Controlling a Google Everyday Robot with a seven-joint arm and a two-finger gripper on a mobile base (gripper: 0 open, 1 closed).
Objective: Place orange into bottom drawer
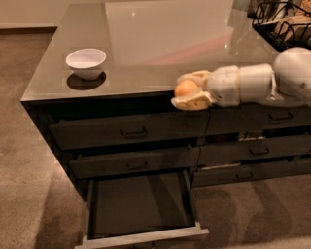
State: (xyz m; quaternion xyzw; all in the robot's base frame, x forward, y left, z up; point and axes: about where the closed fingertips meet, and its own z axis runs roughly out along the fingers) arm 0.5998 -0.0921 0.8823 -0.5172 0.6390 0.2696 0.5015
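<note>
Dark grey cabinet-style table (146, 44) with a glossy top showing a broad pale light reflection (165, 29); its front has a wide stack of dark drawer fronts with pull handles (131, 131), a narrower stack (257, 151) to the right, and the wide stack's bottom drawer (141, 204) pulled open over the floor. Brown-grey low-pile carpet (29, 146) all round, with a strip of pale wall (29, 12) at top left and warm, dim lighting. The hand (177, 90) sits at the table's front edge, above the drawers.
</note>
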